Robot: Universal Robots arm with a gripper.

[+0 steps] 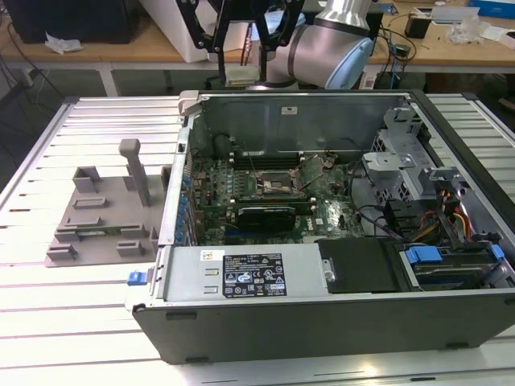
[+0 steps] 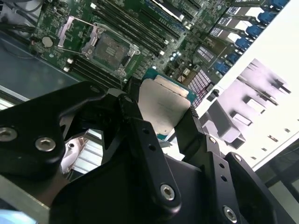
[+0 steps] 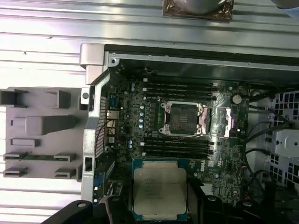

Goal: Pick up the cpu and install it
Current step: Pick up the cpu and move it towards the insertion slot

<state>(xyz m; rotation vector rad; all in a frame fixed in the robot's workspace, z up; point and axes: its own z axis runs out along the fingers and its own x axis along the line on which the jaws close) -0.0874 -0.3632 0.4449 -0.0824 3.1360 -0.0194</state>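
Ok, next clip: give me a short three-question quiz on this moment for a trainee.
1. What does the gripper hold? A) a screwdriver B) the cpu C) a cable
2. True or false: a chip already sits in the socket.
3. Fill in: in the exterior view, the grey fixture plate lies on the view's ____ of the computer case.
Key: 1 B; 2 false, the socket is empty; 3 left.
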